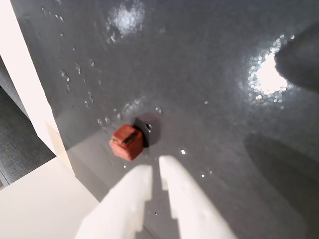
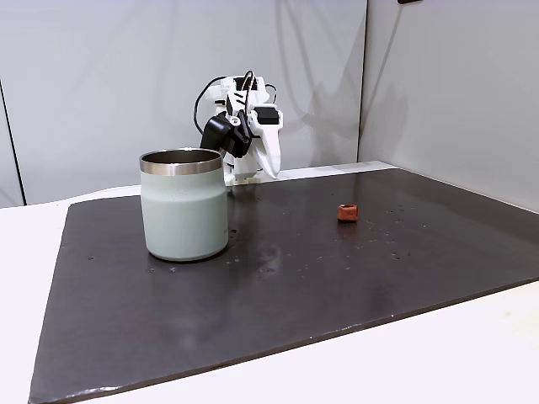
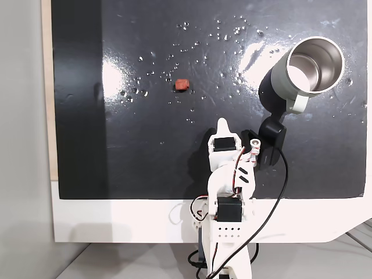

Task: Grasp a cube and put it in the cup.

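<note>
Nearly closed jaws point at cube (image 1: 126,142); cup (image 3: 308,70) upright, apart.

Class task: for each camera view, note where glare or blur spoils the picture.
Wrist view: the white hand is blurred, a bright glare patch sits at right, and the cube casts a dark shadow. Overhead fixed view: glare streaks the dark mat beside the cup. Side fixed view: evenly lit.

Glossy dark mat (image 2: 278,286) speckled with shiny droplets, matt pale green cup (image 2: 184,205) with a polished steel rim and inside, rough chipped red cube (image 1: 126,142), smooth white plastic gripper (image 1: 155,175), white matt tabletop (image 2: 438,362)
</note>
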{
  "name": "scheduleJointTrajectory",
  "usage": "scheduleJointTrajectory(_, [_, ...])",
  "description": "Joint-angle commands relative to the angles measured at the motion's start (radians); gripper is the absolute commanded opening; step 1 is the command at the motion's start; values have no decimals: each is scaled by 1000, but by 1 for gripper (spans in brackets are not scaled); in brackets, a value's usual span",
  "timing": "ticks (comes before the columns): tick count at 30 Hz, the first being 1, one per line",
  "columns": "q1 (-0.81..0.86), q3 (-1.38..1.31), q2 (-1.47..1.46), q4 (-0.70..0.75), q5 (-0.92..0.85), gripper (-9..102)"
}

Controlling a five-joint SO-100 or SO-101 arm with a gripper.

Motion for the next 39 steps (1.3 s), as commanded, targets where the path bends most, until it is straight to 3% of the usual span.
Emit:
scheduleJointTrajectory(1, [21, -8, 11, -29, 118, 0])
scheduleJointTrajectory(21, [8, -12, 12, -35, 89, 0])
scheduleJointTrajectory(26, [-31, -129, 0, 31, 86, 0])
scheduleJointTrajectory(39, [-152, -699, -632, 43, 74, 0])
